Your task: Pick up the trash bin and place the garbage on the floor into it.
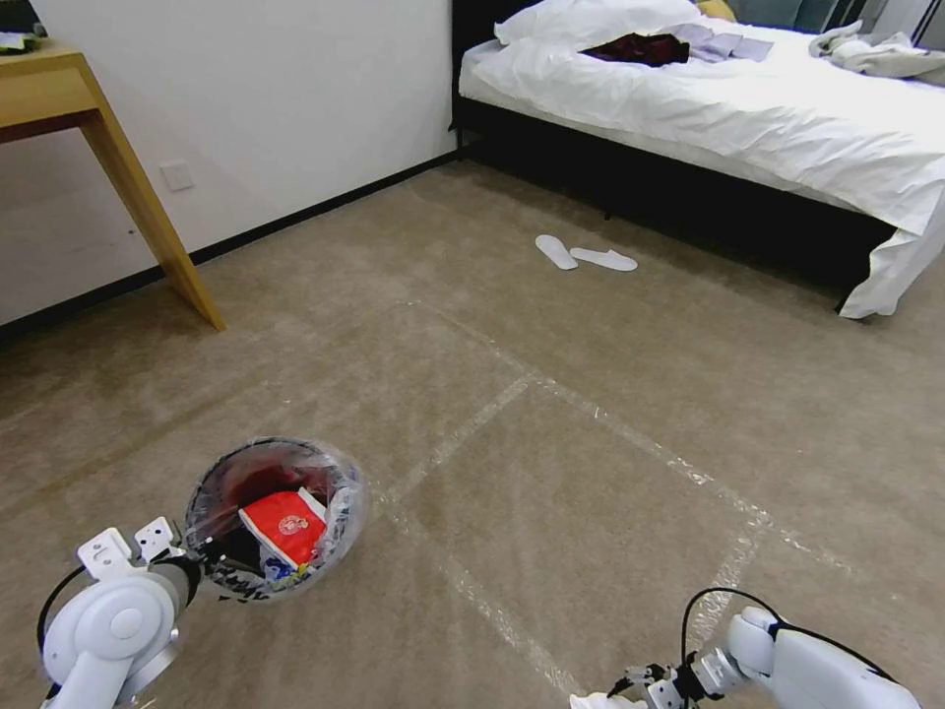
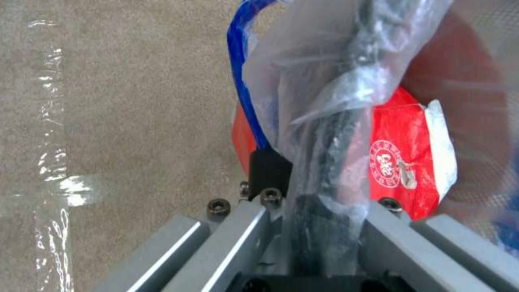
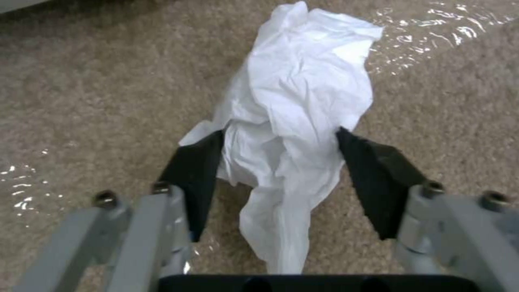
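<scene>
A: What can't be made out around the small round trash bin (image 1: 276, 517) lined with crinkly clear plastic?

B: Part of its left rim is hidden behind the left gripper (image 1: 202, 563). In the left wrist view the bag's folds cover the fingers, and the red-and-white packet (image 2: 403, 158) is partly behind plastic; its printed seal is too blurred to read.

A: And the right side?

B: The head view's bottom edge cuts off the right gripper (image 1: 630, 689) and most of the crumpled white tissue (image 3: 294, 121).

Bag-lined trash bin (image 1: 276, 517) w/ red packet (image 1: 285, 527) inside; crumpled white tissue (image 3: 297, 121) on carpet (image 1: 591, 414)
</scene>
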You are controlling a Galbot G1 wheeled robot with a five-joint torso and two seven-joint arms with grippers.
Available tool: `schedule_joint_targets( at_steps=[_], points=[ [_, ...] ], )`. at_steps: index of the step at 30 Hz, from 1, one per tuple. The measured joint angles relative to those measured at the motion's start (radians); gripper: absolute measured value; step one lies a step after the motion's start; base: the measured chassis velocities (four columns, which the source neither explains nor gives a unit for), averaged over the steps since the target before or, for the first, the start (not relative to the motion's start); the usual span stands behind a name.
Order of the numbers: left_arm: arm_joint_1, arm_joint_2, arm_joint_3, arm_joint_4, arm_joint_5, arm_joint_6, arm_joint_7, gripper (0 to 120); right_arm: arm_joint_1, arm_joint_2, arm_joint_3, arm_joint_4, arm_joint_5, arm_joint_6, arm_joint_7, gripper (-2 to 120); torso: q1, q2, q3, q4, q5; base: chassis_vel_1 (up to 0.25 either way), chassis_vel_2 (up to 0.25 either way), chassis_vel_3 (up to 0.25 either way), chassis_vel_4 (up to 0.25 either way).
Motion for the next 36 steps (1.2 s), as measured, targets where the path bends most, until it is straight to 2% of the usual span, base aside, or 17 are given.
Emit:
schedule_joint_targets(
  at_steps=[2, 4, 5, 7, 8, 10, 13, 15, 17, 18, 20, 21, 22, 26, 29, 34, 36],
  points=[
    [-0.001, 0.0, 0.001, 0.0, 0.0, 0.0, 0.0, 0, 0.0, -0.001, 0.001, 0.0, -0.001, 0.0, 0.002, 51, 0.0, 0.0, 0.0, 0.0001, 0.0, 0.0, 0.0, 0.0, 0.0],
    [-0.003, 0.001, 0.002, 0.0, 0.001, 0.0, 0.0, 0, -0.004, -0.005, 0.003, 0.006, 0.0, 0.0, 0.007, 38, 0.0, 0.0, 0.0, -0.0001, -0.0001, 0.0, 0.0, 0.0, 0.0],
    [-0.003, 0.001, 0.002, 0.0, 0.001, 0.0, 0.0, 0, -0.004, -0.005, 0.003, 0.006, 0.0, 0.0, 0.007, 38, 0.0, 0.0, 0.0, -0.0001, -0.0001, 0.0, 0.0, 0.0, 0.0],
    [-0.004, 0.003, 0.003, 0.0, 0.001, 0.0, 0.0, 0, -0.006, -0.005, 0.005, 0.008, 0.0, 0.0, 0.014, 26, 0.0, 0.0, 0.0, 0.0, -0.0001, 0.0, 0.0, 0.0, 0.0],
    [-0.004, 0.003, 0.003, 0.0, 0.001, 0.0, 0.0, 0, -0.006, -0.005, 0.005, 0.008, 0.0, 0.0, 0.014, 26, 0.0, 0.0, 0.0, 0.0, -0.0001, 0.0, 0.0, 0.0, 0.0],
    [-0.004, 0.004, 0.003, 0.0, 0.001, 0.0, 0.001, 0, -0.006, -0.005, 0.012, 0.008, 0.003, 0.0, 0.017, 17, 0.0, 0.0, 0.0, 0.0, -0.0001, 0.0, 0.0, 0.0, 0.0],
    [-0.004, 0.005, 0.003, 0.0, 0.001, 0.0, 0.001, 0, -0.007, -0.005, 0.018, 0.008, 0.011, 0.0, 0.017, 11, 0.0, 0.0, 0.0, 0.0, 0.0, 0.0, 0.0, 0.0, 0.0],
    [-0.004, 0.008, 0.003, 0.0, 0.0, 0.0, 0.002, 0, -0.009, -0.005, 0.06, 0.02, 0.067, 0.0, 0.014, 0, 0.0, 0.0, 0.0, -0.0001, 0.0, 0.0, 0.0, 0.0, 0.0],
    [-0.004, 0.009, 0.003, 0.0, 0.0, 0.0, 0.002, 0, -0.009, -0.005, 0.08, 0.028, 0.099, 0.0, 0.014, 0, 0.0, 0.0, 0.0, -0.0001, 0.0, 0.0, 0.0, 0.0, 0.0],
    [-0.005, 0.013, 0.004, 0.0, -0.002, 0.0, 0.001, 0, -0.005, -0.005, 0.129, 0.043, 0.184, -0.001, 0.018, 0, 0.0, 0.0, 0.0, -0.0002, 0.0002, 0.0, 0.0, 0.0, 0.0],
    [-0.005, 0.014, 0.005, 0.0, -0.004, 0.0, 0.001, 0, 0.0, -0.005, 0.155, 0.051, 0.228, -0.004, 0.023, 0, 0.0, 0.0, 0.0, -0.0002, 0.0, 0.0, 0.0, 0.0, 0.0],
    [-0.008, 0.018, 0.005, 0.0, -0.007, 0.0, 0.001, 0, 0.013, -0.005, 0.199, 0.075, 0.314, -0.019, 0.034, 0, 0.0, 0.0, 0.0, 0.0001, -0.0002, 0.0, 0.0, 0.0, 0.0],
    [-0.008, 0.018, 0.005, 0.0, -0.007, 0.0, 0.001, 0, 0.013, -0.005, 0.199, 0.075, 0.314, -0.019, 0.034, 0, 0.0, 0.0, 0.0, 0.0001, -0.0002, 0.0, 0.0, 0.0, 0.0],
    [-0.011, 0.025, 0.006, 0.002, -0.012, 0.0, -0.001, 0, 0.033, -0.036, 0.262, 0.197, 0.479, -0.068, 0.077, 0, 0.0, 0.0, 0.0, 0.0, -0.0002, 0.0, 0.0, 0.0, 0.0],
    [-0.011, 0.028, 0.006, 0.001, -0.015, 0.0, -0.001, 0, 0.059, -0.045, 0.332, 0.256, 0.516, -0.067, 0.101, 0, 0.0, 0.0, 0.0, 0.0, -0.0002, 0.0, 0.0, 0.0, 0.0],
    [-0.01, 0.03, 0.006, 0.0, -0.016, 0.0, -0.001, 0, 0.077, -0.045, 0.373, 0.274, 0.541, -0.067, 0.126, 0, 0.0, 0.0, 0.0, 0.0001, -0.0003, 0.0, 0.0, 0.0, 0.0],
    [-0.008, 0.031, 0.005, 0.0, -0.017, -0.001, 0.0, 0, 0.097, -0.045, 0.41, 0.305, 0.607, -0.068, 0.17, 0, 0.0, 0.0, 0.0, -0.0002, 0.0002, 0.0, 0.0, 0.0, 0.0]
  ],
)
